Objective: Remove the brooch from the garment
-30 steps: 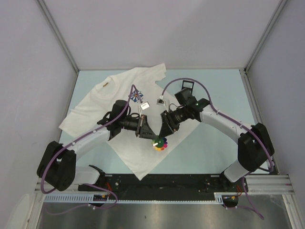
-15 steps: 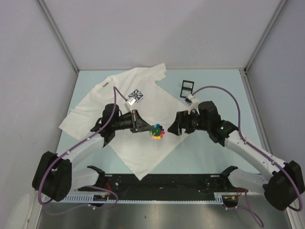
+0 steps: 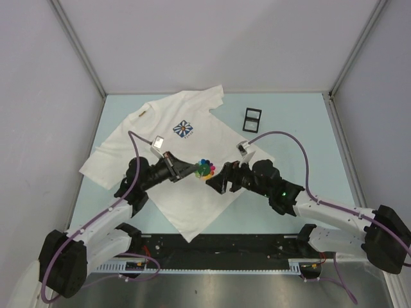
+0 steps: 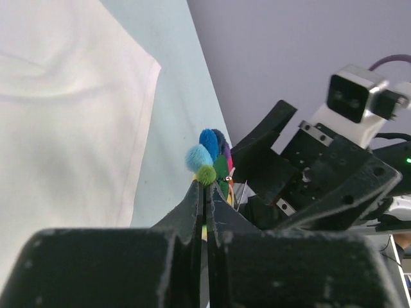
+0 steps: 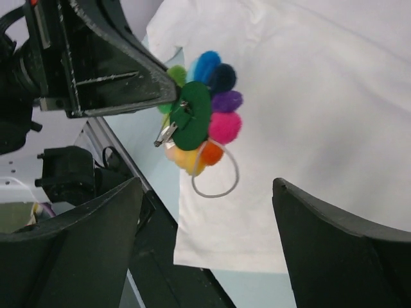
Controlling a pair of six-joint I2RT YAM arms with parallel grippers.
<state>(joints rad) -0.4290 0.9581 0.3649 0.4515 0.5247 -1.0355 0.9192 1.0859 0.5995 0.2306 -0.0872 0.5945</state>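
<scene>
The white T-shirt (image 3: 221, 138) lies flat on the table, with its blue-and-white flower emblem (image 3: 185, 129) and tan collar label (image 3: 142, 113) showing. My left gripper (image 3: 194, 169) is shut on the brooch (image 3: 205, 169), a cluster of coloured pom-poms with a green disc, a metal pin and a thin ring. In the right wrist view the brooch (image 5: 199, 119) hangs above the shirt (image 5: 308, 96), apart from the cloth. The left wrist view shows the pom-poms (image 4: 209, 157) at my shut fingertips (image 4: 205, 186). My right gripper (image 3: 218, 179) is open and empty, facing the brooch (image 5: 207, 186).
A small black frame (image 3: 252, 118) lies on the pale blue table to the right of the shirt. Grey walls close in the back and both sides. The black base rail (image 3: 212, 244) runs along the near edge.
My left arm has shifted a little to the left and back, still holding the brooch above the shirt. My right arm has turned, its gripper still near the brooch. The flower emblem is now uncovered.
</scene>
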